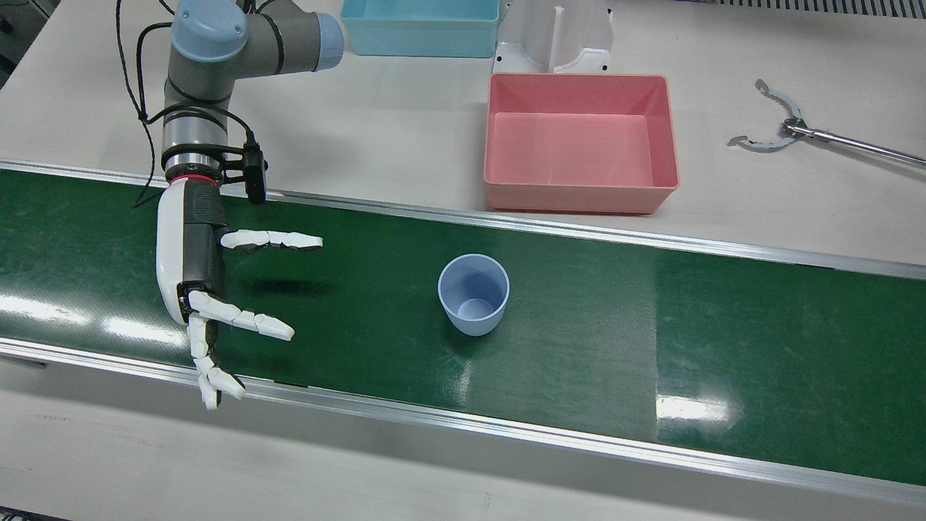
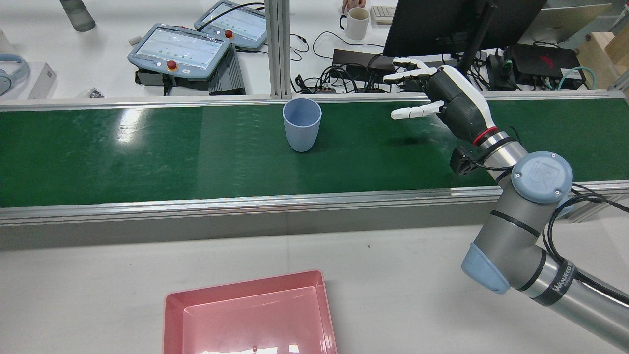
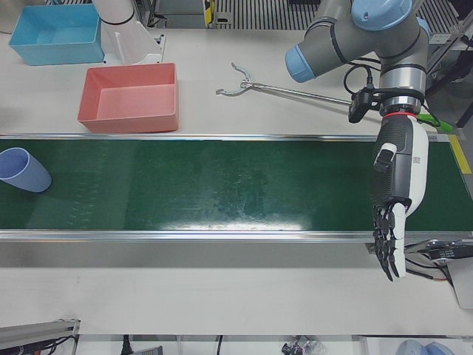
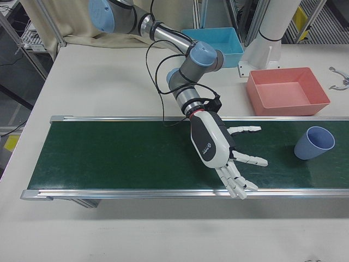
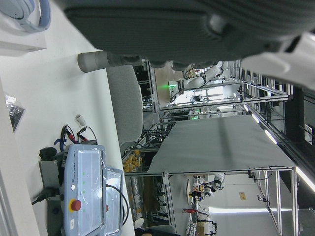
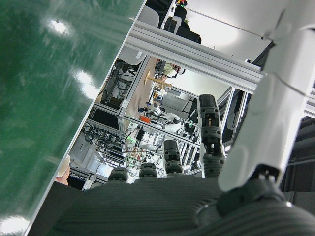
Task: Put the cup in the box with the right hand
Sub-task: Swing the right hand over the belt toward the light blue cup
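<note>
A light blue cup stands upright and empty on the green belt; it also shows in the rear view and the right-front view. My right hand hovers over the belt well to the view's left of the cup, open, fingers spread toward it, holding nothing; the rear view shows it too. The pink box sits empty on the table beyond the belt. My left hand is open and empty, fingers straight, over the belt's far end.
A blue bin stands at the back beside a white pedestal. A metal grabber tool lies on the table to the view's right of the pink box. Aluminium rails edge the belt.
</note>
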{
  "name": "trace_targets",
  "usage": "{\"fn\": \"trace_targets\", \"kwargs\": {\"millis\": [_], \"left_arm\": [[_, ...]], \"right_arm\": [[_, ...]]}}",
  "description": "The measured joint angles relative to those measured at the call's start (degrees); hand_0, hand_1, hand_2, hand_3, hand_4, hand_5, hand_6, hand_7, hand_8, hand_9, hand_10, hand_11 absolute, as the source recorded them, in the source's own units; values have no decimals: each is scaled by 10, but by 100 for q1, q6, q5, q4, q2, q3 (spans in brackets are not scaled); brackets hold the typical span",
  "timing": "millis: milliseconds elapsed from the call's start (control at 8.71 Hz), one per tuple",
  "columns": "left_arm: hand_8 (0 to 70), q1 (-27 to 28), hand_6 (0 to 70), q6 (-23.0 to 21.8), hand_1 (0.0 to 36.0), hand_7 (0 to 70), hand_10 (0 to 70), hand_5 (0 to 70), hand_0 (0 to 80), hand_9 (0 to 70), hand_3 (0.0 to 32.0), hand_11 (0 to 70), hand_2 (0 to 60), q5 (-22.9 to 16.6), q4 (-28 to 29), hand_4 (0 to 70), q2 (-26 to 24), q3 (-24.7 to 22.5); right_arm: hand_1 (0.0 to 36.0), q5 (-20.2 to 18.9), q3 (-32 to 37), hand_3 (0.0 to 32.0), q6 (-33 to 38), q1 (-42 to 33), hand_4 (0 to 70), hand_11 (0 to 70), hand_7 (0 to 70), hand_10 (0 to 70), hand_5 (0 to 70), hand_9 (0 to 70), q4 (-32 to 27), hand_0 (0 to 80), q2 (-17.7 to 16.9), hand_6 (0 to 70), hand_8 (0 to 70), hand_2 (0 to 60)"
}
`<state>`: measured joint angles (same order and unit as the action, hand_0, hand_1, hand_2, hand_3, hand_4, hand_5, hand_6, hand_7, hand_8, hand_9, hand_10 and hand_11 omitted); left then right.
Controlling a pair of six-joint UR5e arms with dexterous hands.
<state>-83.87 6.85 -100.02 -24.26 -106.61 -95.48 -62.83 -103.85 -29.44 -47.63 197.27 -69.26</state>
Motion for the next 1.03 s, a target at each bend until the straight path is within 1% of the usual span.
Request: {"fn": "trace_targets", "kwargs": {"millis": [115, 230, 459, 574, 689, 803, 918, 1033], "left_arm": [[0, -2, 0, 0, 0, 0, 0, 0, 0, 0, 0, 0, 0, 0, 0, 0, 0, 2], [0, -4, 0, 0, 0, 0, 0, 0, 0, 0, 0, 0, 0, 0, 0, 0, 0, 3], [0, -6, 0, 0, 0, 0, 0, 0, 0, 0, 0, 0, 0, 0, 0, 0, 0, 4], [0, -6, 0, 0, 0, 0, 0, 0, 0, 0, 0, 0, 0, 0, 0, 0, 0, 3], [0, -4, 0, 0, 0, 0, 0, 0, 0, 0, 0, 0, 0, 0, 0, 0, 0, 3], [0, -1, 0, -3, 0, 0, 0, 0, 0, 0, 0, 0, 0, 0, 0, 0, 0, 4], [0, -2, 0, -3, 0, 0, 0, 0, 0, 0, 0, 0, 0, 0, 0, 0, 0, 4], [0, -1, 0, -4, 0, 0, 0, 0, 0, 0, 0, 0, 0, 0, 0, 0, 0, 4]], "right_arm": [[98, -18, -145, 158, 15, 6, 224, 19, 178, 3, 43, 54, 202, 520, -42, 23, 19, 0], [94, -33, -311, 160, 43, 5, 209, 14, 162, 0, 43, 50, 339, 519, -168, 20, 19, 0], [80, -40, -479, 142, 235, -8, 207, 20, 136, 4, 42, 45, 426, 516, -533, 17, 19, 0], [80, -41, -505, 112, 396, -36, 215, 28, 134, 10, 43, 48, 437, 517, -708, 20, 22, 0], [90, -45, -521, 28, 524, -110, 247, 40, 158, 17, 44, 52, 441, 520, -829, 34, 20, 0], [94, -50, -538, 0, 645, -205, 265, 56, 210, 28, 47, 64, 425, 520, -946, 58, 23, 0], [89, -49, -541, 0, 747, -249, 258, 66, 213, 35, 48, 66, 397, 519, -1081, 63, 27, 0], [84, -50, -541, 0, 827, -273, 243, 76, 179, 42, 48, 58, 341, 518, -1193, 58, 26, 0]]}}
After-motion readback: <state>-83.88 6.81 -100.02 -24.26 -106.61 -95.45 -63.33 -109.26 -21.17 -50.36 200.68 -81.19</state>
